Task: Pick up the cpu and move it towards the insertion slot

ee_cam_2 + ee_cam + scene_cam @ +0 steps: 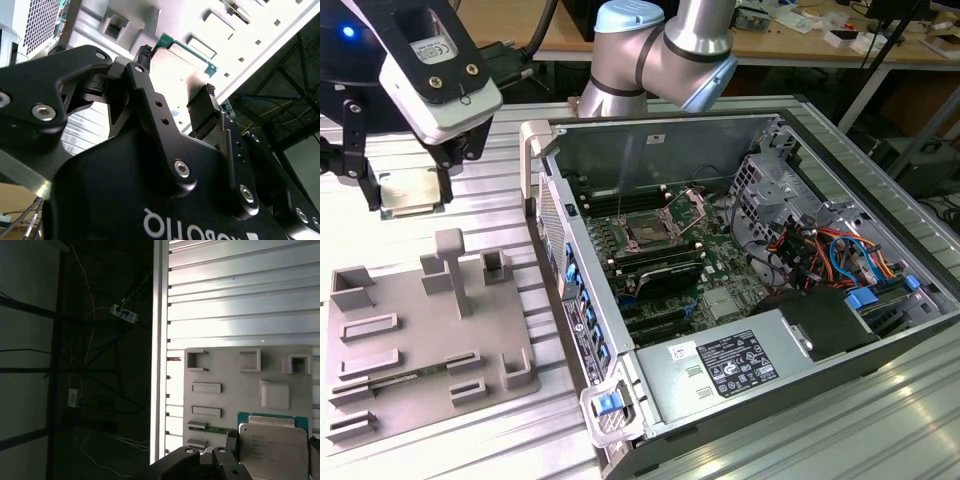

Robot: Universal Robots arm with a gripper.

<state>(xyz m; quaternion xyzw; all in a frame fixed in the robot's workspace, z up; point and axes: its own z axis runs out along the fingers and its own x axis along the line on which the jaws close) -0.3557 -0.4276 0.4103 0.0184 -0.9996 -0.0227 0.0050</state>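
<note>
In the exterior view my gripper [407, 190] hangs at the far left, shut on the cpu [410, 197], a small silvery-white square held flat between the two black fingers. The chip hovers above the ribbed table, just beyond the far edge of the grey fixture plate [420, 330]. In the second wrist view the cpu [175, 65] shows its green edge between the fingers [143, 54]. The first wrist view has the cpu [272, 447] above the fixture plate [225, 375]. The insertion slot [648, 232] lies inside the open computer case, well to the exterior view's right, its metal frame lifted.
The open case's side wall [555, 210] stands between the gripper and the slot. Black memory slots [660, 272], a silver power-supply box [740, 365] and coloured cables [830, 250] fill the case. Raised blocks [450, 265] stand on the fixture plate. The table's edge [159, 365] drops to a dark floor.
</note>
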